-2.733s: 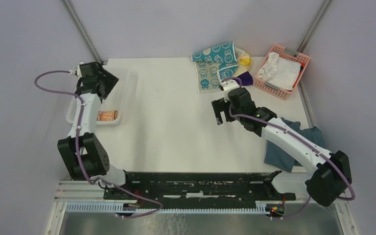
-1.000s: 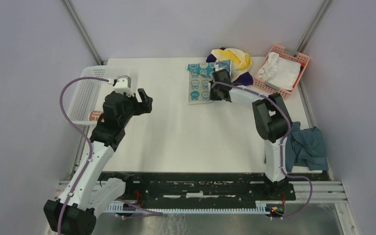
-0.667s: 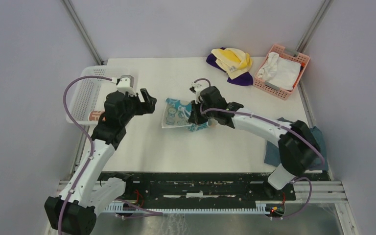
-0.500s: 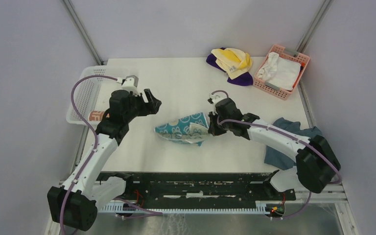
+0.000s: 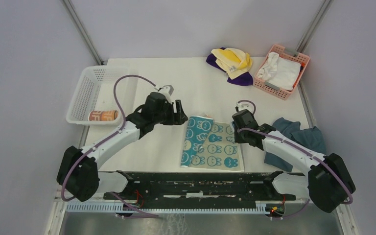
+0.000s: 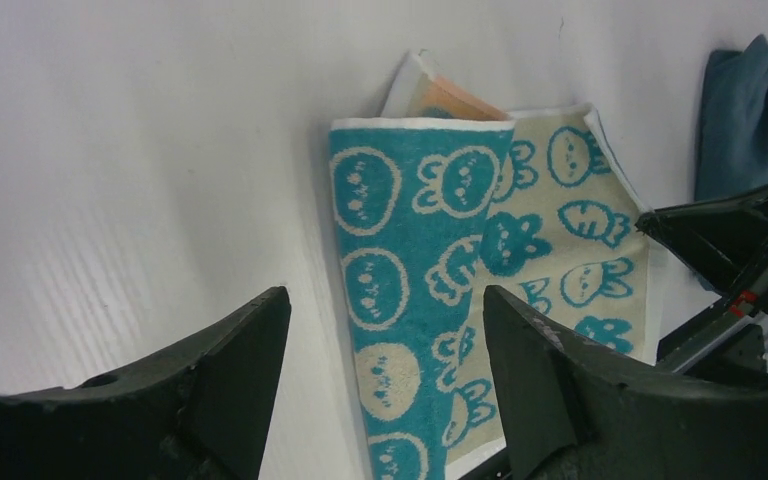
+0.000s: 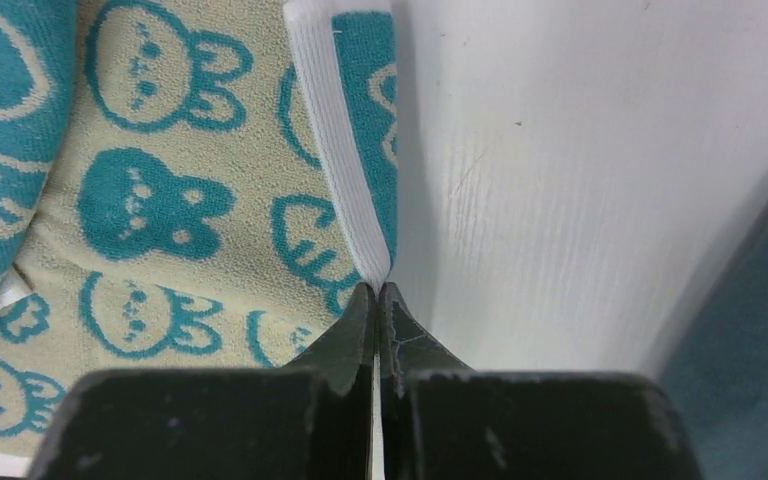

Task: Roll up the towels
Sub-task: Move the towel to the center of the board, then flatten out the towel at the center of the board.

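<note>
The teal rabbit towel (image 5: 210, 147) looks soft and limp, best pinched at a hemmed corner. Left gripper (image 6: 380, 310) gapes wide; right gripper (image 7: 376, 290) sits closed at the hem.

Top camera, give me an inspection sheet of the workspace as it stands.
Surface: white table, no spills seen.
Job's things: teal rabbit towel laid out with its left side folded over, unrolled; yellow towel on purple towel; orange rolled towel in white basket.
Clutter: white cloth in pink basket; blue-grey cloth at right edge.
Grippers: left gripper open over the towel's far corner; right gripper shut on its hem.
Cables: purple cables loop along both arms.
Surroundings: plain walls, nothing else seen.
</note>
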